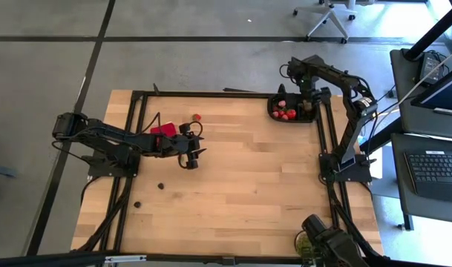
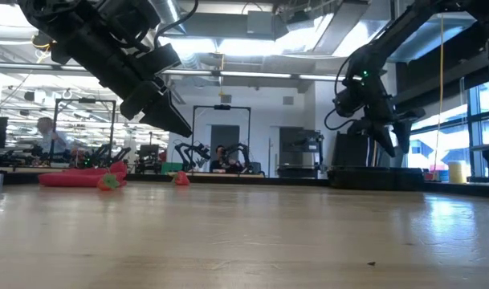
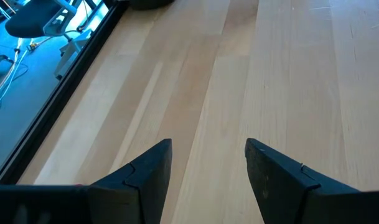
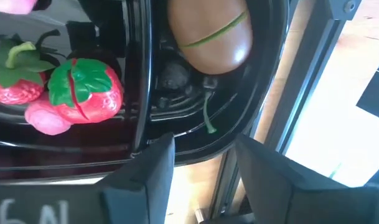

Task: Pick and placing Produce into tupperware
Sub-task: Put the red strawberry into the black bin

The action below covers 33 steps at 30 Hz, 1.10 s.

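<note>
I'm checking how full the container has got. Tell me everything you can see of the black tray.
The black tray is a shallow, glossy plastic tub with rounded corners and an inner divider wall. It sits flat at the table's far right corner, against the dark frame rail. One compartment holds red strawberries and a pink piece; the other holds a brown lump with a green line. The right gripper hovers above it, jaws apart and empty.

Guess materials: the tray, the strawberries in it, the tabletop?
Tray: glossy black plastic, judging by sharp highlights on its rim. Strawberries: likely moulded plastic toys, shiny, with a straight seam across one. Tabletop: pale wood planks, visible grain, matte finish.
</note>
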Available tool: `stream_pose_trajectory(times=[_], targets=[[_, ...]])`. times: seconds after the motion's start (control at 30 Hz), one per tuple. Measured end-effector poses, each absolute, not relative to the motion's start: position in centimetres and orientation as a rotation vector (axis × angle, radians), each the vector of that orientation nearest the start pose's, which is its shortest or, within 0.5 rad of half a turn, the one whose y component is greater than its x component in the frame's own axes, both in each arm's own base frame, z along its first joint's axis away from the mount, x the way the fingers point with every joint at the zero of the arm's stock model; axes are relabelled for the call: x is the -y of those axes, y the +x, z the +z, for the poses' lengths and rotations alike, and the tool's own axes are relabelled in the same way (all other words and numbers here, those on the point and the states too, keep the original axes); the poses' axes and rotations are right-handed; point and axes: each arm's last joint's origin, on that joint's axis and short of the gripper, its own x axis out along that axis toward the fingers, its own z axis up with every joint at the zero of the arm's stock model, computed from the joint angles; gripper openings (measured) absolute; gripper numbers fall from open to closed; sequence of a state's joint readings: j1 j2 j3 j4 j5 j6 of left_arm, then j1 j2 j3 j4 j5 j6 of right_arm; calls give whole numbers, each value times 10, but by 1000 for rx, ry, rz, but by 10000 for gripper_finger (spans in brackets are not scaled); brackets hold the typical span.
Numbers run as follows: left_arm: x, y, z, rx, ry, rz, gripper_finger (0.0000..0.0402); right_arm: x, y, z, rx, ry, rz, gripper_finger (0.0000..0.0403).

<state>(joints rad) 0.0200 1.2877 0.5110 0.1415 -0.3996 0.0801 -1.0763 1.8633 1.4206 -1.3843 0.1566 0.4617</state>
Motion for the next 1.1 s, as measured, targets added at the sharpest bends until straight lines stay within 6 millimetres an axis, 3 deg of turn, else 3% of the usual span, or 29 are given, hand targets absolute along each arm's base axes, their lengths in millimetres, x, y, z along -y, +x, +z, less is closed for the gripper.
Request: stream_pose_trajectory(times=[0.13, 0.27, 0.43, 0.57, 0.73, 0.87, 1.0, 1.1], targets=[[-16, 239, 172, -647, 217, 384, 196, 284, 156, 227, -1526, 1124, -1267, 184], [-16, 239, 172, -660, 277, 369, 196, 284, 181, 254, -1423, 1030, -1238, 185], [-17, 239, 172, -665, 302, 361, 196, 272, 233, 287, -1247, 825, -1118, 186], [-16, 239, 172, -665, 302, 360, 196, 245, 283, 299, -1116, 673, -917, 186], [-14, 239, 172, -663, 301, 342, 196, 197, 341, 298, -976, 543, -495, 186], [-11, 239, 172, -658, 283, 335, 196, 160, 374, 292, -843, 468, -212, 186], [-8, 238, 171, -662, 259, 332, 196, 126, 393, 272, -783, 377, -72, 186], [-7, 236, 168, -698, 220, 339, 196, 110, 396, 249, -778, 359, -28, 186]])
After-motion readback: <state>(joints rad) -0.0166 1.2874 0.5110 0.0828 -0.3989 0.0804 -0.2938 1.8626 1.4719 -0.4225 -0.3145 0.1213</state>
